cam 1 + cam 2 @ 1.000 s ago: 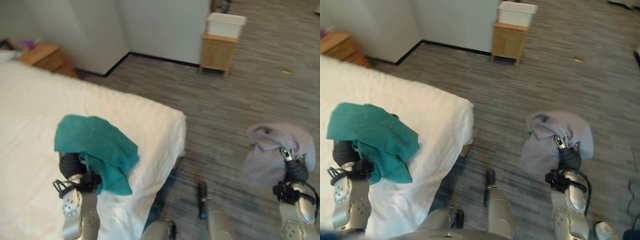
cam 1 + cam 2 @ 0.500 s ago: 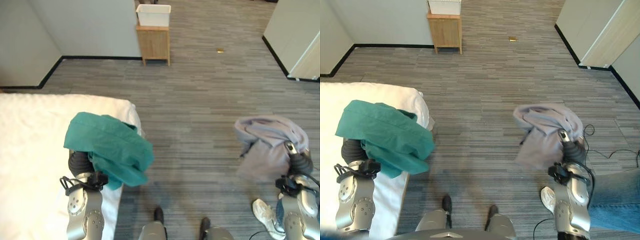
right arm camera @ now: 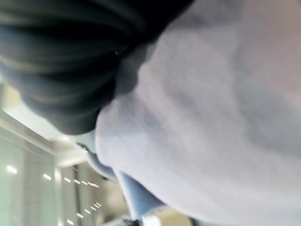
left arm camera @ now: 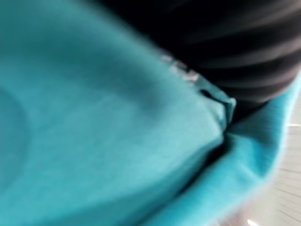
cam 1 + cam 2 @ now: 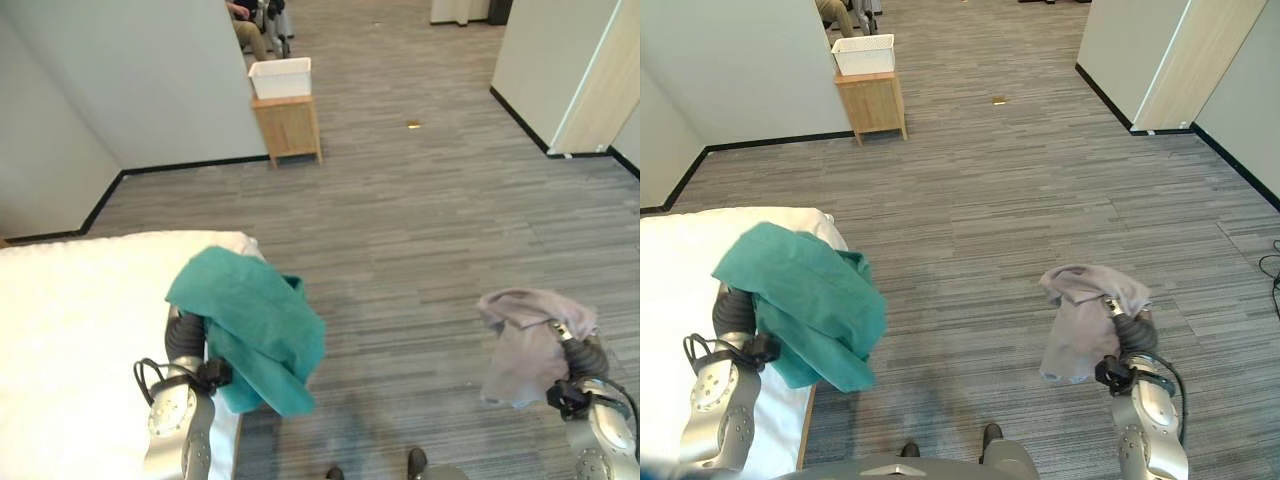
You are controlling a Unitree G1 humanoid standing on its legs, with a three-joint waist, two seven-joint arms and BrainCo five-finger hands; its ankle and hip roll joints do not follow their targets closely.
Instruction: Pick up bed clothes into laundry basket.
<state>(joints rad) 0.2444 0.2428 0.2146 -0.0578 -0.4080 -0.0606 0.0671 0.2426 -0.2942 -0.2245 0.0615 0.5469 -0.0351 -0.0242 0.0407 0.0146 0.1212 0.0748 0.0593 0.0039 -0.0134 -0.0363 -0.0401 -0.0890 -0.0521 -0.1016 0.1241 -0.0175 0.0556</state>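
A teal garment (image 5: 250, 330) is draped over my left hand (image 5: 183, 338), hanging beside the corner of the white bed (image 5: 70, 330); in the left wrist view the teal cloth (image 4: 103, 122) lies against the hand's dark cover. A pale grey garment (image 5: 520, 335) hangs from my right hand (image 5: 582, 355) over the floor, with one finger (image 5: 558, 329) lying across its top. The right wrist view has the grey cloth (image 3: 211, 108) close against the dark cover. A white laundry basket (image 5: 280, 77) stands far ahead on a small wooden stand (image 5: 288, 128).
Grey striped carpet runs from the bed to the stand. A grey wall (image 5: 130, 80) rises behind the bed, and a wall corner with black skirting (image 5: 545, 100) juts in at the right. A person (image 5: 250, 20) sits past the basket. A small yellow scrap (image 5: 413, 125) lies on the floor.
The whole picture has shifted as the camera turned: the bed now shows less and the basket lies further ahead. Both hands still carry their garments; the grey one hangs lower and narrower.
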